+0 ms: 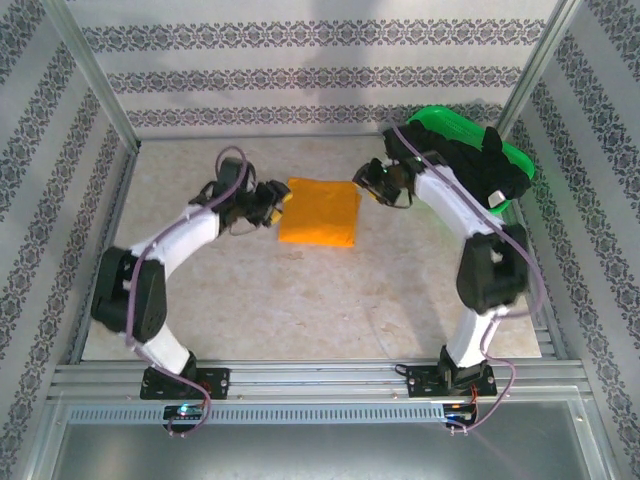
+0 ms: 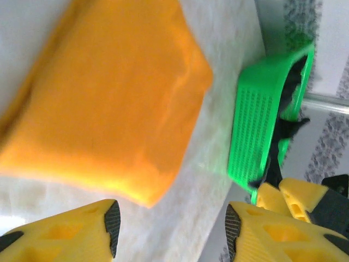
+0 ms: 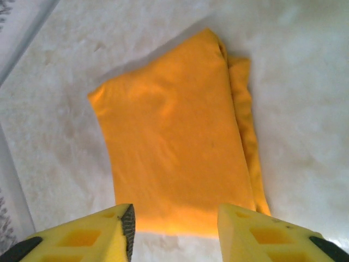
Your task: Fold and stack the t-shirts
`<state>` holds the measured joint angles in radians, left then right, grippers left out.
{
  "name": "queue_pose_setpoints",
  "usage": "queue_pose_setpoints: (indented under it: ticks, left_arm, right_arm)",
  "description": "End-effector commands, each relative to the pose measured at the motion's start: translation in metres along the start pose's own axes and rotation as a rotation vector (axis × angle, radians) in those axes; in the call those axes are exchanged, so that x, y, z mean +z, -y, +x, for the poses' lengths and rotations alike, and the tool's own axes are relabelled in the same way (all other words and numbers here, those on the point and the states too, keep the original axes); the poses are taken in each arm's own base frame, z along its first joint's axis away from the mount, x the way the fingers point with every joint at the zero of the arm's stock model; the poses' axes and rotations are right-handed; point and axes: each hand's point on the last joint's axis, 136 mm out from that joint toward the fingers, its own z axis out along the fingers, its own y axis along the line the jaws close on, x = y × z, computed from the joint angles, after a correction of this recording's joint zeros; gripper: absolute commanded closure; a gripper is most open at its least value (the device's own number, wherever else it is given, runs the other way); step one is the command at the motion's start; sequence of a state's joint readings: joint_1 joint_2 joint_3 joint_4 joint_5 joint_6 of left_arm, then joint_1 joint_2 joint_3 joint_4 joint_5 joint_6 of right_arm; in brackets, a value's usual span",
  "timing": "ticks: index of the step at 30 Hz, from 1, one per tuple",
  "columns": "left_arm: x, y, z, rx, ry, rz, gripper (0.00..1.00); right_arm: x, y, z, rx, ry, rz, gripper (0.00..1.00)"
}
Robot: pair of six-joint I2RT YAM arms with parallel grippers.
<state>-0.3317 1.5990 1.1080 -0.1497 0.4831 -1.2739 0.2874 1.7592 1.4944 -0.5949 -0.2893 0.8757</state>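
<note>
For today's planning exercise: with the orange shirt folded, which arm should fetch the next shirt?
Probably the right arm: the basket of black shirts sits beside it, while the left tool is across the orange shirt.

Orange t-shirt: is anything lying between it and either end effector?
Nothing visible. The left end effector and right end effector flank the folded orange t-shirt with jaws apart, with bare table between. The black t-shirts sit off in the green basket.

Pale table, folded mustard-orange t-shirt flat at its middle, green mesh basket in far right corner
</note>
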Motion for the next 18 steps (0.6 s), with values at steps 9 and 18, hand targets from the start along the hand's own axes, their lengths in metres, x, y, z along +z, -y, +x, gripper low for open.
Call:
queue_pose_setpoints:
  ticks: [9,18]
  left_arm:
    - [0.069,-0.022,0.059,-0.291,0.148,0.116,0.34]
    - [0.124,-0.035,0.043,-0.380,0.227,0.138,0.36]
  right_arm:
    - [-0.046,0.011,0.077,0.061,-0.041,-0.275,0.44]
    - [-0.063,0.015,0.083,0.049,-0.038,-0.275,0.44]
